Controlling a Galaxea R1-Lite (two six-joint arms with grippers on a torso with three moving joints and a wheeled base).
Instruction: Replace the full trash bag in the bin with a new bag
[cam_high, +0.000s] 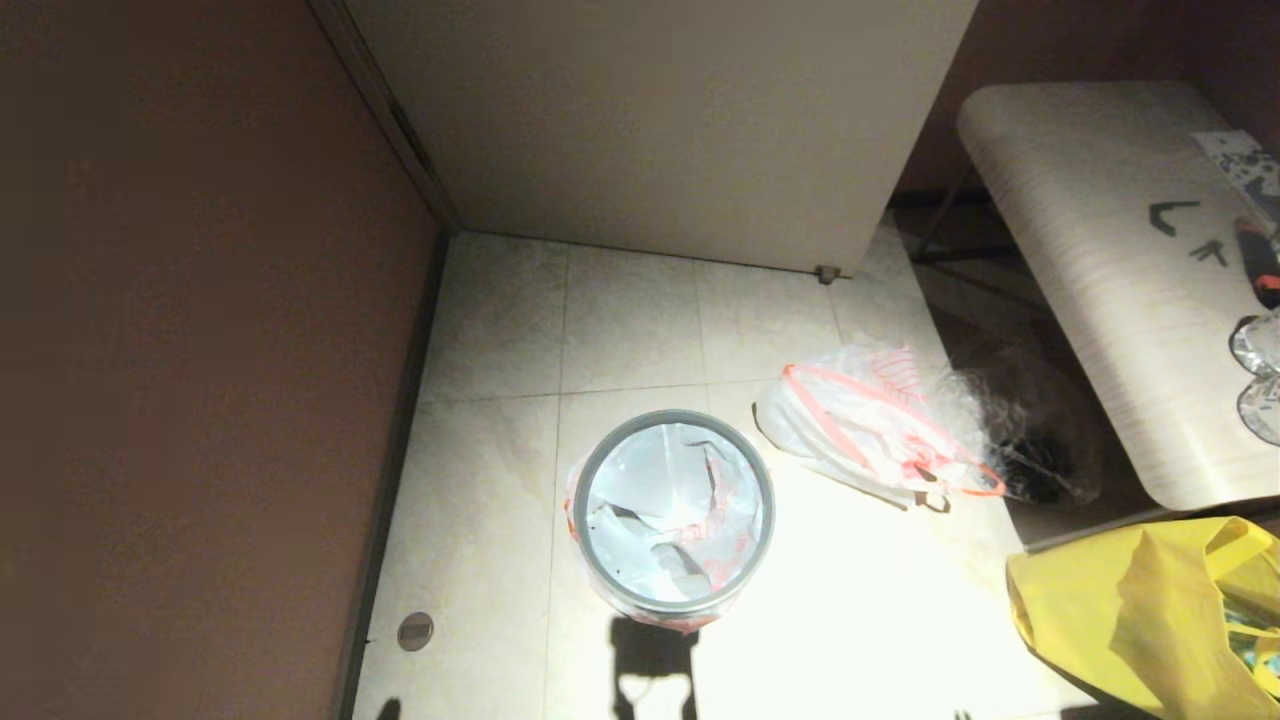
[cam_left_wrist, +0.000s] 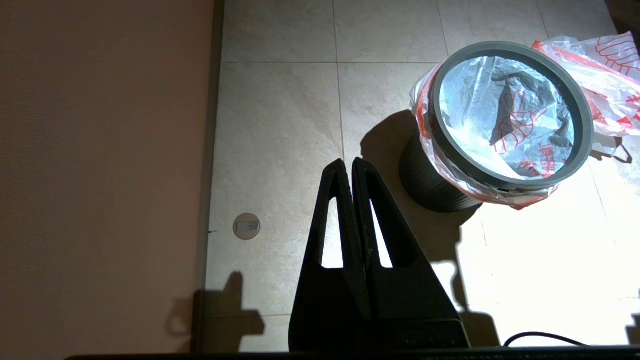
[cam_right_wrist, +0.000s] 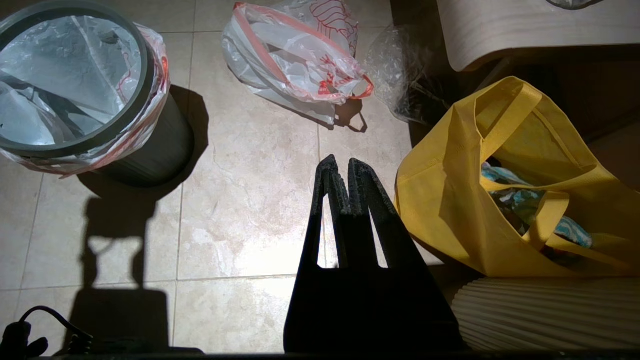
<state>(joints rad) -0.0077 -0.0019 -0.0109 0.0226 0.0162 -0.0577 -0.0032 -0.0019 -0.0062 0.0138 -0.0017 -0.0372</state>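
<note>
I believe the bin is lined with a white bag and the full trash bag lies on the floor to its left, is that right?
Not quite: the full trash bag lies to the right of the bin, as the head view shows. The bin is indeed lined with a white bag.

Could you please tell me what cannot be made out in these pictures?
- Bin bottom: the new bag's folds cover it in all views.
- Full trash bag contents: head view, film too cloudy.
- Yellow bag: cut off by the head view's edge.
- Both end effectors: outside the head view.
</note>
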